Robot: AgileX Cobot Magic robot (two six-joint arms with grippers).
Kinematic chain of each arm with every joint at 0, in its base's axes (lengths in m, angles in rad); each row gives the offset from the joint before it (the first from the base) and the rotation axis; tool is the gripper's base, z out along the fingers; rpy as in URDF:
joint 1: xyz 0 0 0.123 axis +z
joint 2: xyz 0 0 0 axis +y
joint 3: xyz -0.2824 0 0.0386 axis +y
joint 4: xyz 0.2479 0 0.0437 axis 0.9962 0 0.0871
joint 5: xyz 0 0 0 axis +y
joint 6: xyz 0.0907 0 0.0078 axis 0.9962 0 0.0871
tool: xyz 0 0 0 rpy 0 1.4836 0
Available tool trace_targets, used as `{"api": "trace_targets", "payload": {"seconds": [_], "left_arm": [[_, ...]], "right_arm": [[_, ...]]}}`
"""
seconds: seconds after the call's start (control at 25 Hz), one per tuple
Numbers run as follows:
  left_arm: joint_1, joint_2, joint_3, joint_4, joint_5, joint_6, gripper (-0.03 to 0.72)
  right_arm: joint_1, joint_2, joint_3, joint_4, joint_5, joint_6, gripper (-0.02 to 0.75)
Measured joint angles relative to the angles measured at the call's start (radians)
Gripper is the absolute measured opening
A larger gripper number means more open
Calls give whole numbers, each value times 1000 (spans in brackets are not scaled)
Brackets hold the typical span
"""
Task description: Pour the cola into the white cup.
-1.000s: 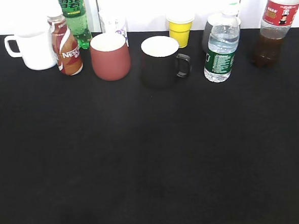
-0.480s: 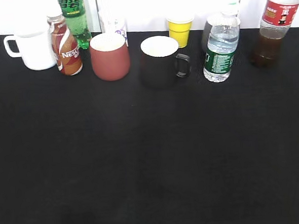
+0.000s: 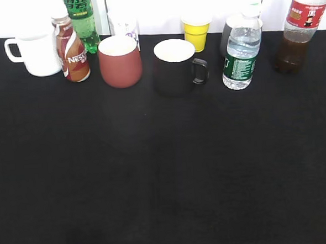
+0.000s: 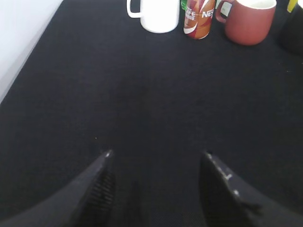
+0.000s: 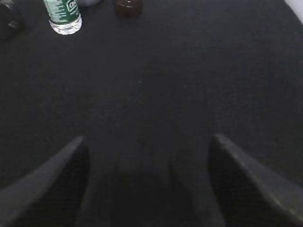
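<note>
The left gripper (image 4: 156, 182) has its fingers (image 4: 97, 189) spread, holding nothing, above the black counter (image 3: 166, 171). The right gripper (image 5: 147, 179) is likewise spread and empty. The white cup (image 3: 35, 51) stands far left in the back row, beside a Nescafe bottle (image 3: 71, 50). The cola (image 3: 298, 28) stands far right; the dim right wrist view probably shows its base (image 5: 128, 7).

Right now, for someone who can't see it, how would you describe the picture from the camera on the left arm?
The left gripper hangs open and empty over a black table. Along the far edge stand the white cup, a Nescafe bottle and a maroon mug.
</note>
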Motion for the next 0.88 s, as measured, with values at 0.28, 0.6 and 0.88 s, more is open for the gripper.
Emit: {"api": "trace_targets", "payload": {"seconds": [0.28, 0.6, 0.88], "left_arm": [[0, 0, 0, -1, 0, 0, 430], [1, 0, 0, -1, 0, 0, 430], [1, 0, 0, -1, 0, 0, 430]], "right_arm": [[0, 0, 0, 0, 0, 0, 592], [0, 0, 0, 0, 0, 0, 592], [0, 0, 0, 0, 0, 0, 592]]}}
